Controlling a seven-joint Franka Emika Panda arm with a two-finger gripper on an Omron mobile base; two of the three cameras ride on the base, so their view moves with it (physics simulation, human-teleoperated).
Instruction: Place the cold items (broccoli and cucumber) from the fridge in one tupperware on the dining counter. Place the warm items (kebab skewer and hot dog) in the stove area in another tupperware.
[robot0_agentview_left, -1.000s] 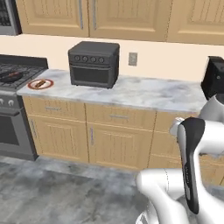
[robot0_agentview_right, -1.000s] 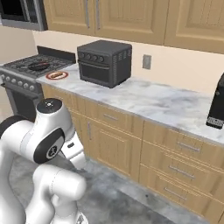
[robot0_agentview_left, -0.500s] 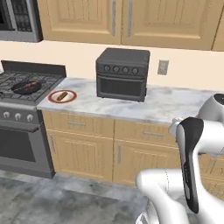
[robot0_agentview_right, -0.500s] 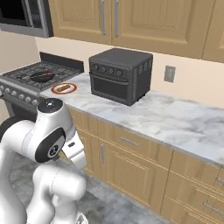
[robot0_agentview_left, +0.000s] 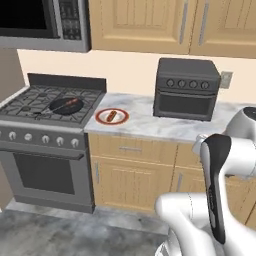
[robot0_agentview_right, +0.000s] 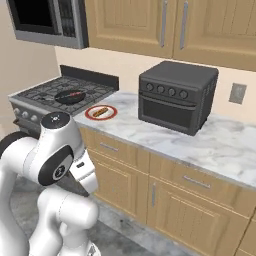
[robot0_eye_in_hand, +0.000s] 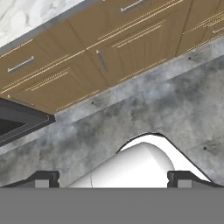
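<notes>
Hand view — floor and cabinets beyond jaws

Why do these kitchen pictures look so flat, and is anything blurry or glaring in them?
Left base view: even light, no glare, soft shadow under the toaster oven; the hot dog on its plate is small and coarse. Right base view: same flat light, the pan on the stove lacks fine detail. Hand view: tilted, mottled floor, sharp cabinet fronts.
</notes>
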